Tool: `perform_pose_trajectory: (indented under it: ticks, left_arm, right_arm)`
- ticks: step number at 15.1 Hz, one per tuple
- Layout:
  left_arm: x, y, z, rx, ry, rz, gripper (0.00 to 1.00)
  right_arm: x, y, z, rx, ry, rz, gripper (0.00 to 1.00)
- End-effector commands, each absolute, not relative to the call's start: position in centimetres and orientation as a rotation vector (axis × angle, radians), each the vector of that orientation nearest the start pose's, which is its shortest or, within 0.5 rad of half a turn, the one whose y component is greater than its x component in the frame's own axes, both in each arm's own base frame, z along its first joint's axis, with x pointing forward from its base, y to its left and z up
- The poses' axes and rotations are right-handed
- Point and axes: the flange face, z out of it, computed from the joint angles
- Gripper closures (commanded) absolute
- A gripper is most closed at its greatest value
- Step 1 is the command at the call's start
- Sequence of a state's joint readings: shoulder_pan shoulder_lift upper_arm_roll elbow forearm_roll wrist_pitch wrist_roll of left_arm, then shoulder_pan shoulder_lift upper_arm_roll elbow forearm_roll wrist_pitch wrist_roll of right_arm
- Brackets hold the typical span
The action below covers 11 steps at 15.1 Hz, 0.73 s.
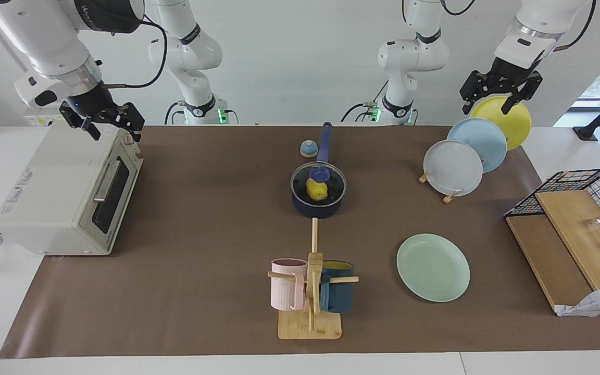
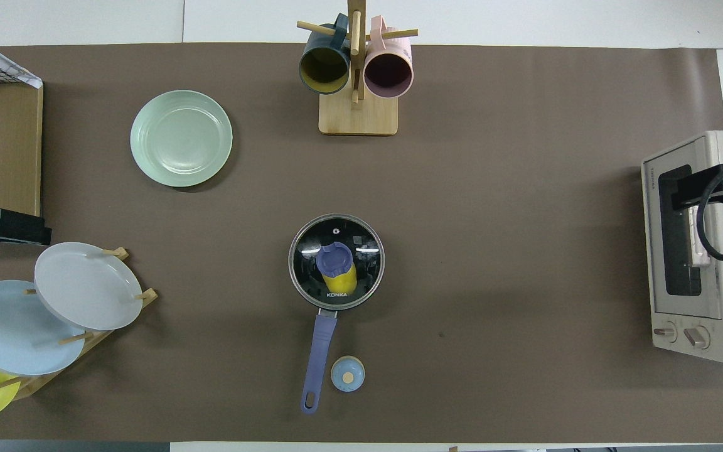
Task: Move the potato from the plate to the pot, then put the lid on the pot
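Observation:
The dark navy pot stands mid-table with its long blue handle pointing toward the robots. The glass lid with its blue knob sits on the pot. Through the glass I see the yellow potato inside the pot. The mint-green plate lies bare, farther from the robots and toward the left arm's end. My left gripper hangs open between the plate rack and the wire basket, holding nothing. My right gripper hangs open over the toaster oven's top, also holding nothing.
A toaster oven fills the right arm's end. A wooden mug tree with a pink and a teal mug stands farther out than the pot. A plate rack, a wire basket with boards, and a small bell are also here.

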<state>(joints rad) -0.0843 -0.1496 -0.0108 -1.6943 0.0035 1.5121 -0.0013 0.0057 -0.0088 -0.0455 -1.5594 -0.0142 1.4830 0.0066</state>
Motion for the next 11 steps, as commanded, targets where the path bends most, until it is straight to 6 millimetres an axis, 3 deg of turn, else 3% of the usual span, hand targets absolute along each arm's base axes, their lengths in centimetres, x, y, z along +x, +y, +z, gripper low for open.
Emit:
perform_pose_trajectory:
  ticks: [1,11]
  left_arm:
    - [50.05,-4.85,63.81,-3.137,0.139,0.029,0.0]
    - [50.21,-4.83,63.48,-3.171,0.09,0.01,0.0]
  right_arm:
    - [53.63,-2.38,63.08,-3.133,0.048,0.113,0.0]
    - [53.85,-1.73,63.17,-3.135,0.024,0.077,0.0]
